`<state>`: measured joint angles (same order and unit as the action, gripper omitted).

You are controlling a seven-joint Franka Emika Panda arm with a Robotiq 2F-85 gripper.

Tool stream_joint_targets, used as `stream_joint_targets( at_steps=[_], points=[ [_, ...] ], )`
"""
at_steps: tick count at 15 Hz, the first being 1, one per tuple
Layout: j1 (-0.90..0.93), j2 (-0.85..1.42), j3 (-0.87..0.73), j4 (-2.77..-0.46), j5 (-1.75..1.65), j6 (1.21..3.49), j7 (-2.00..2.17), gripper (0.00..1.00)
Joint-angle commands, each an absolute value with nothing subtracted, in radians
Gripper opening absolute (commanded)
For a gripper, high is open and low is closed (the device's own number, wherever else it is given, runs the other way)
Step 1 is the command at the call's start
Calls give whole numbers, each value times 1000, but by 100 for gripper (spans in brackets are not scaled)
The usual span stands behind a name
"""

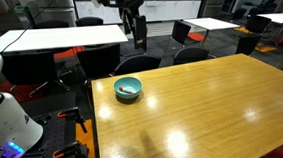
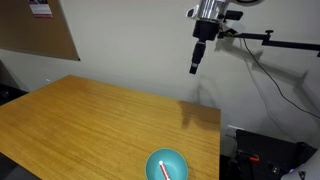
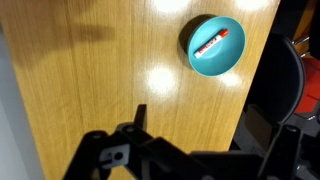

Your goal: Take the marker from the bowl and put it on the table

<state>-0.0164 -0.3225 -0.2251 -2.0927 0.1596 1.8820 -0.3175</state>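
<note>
The teal-blue bowl (image 1: 128, 88) stands on the honey-yellow table (image 1: 214, 114) near one edge. It also shows in an exterior view (image 2: 166, 166) and in the wrist view (image 3: 213, 45). The red marker (image 3: 208, 45) lies inside the bowl, also seen as a red stick in an exterior view (image 2: 162, 171). My gripper (image 1: 135, 27) hangs high above the table, well apart from the bowl, and it shows in an exterior view (image 2: 196, 64) too. In the wrist view its fingers (image 3: 210, 140) stand wide apart, open and empty.
White-topped tables (image 1: 48, 38) and black chairs (image 1: 145, 61) stand beyond the table's far edge. A white robot base (image 1: 3, 109) is beside the table. A cork board (image 2: 40, 25) hangs on the wall. A chair with red parts (image 3: 300, 85) sits off the table edge.
</note>
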Motion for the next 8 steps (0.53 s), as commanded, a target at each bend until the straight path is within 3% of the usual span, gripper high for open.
stream_joint_targets(
  at_steps=[1,8],
  points=[
    [-30,-346,-176,-2155,225,1947,-217,100],
    [-15,-370,-71,-2273,263,2110,26,100]
  ],
)
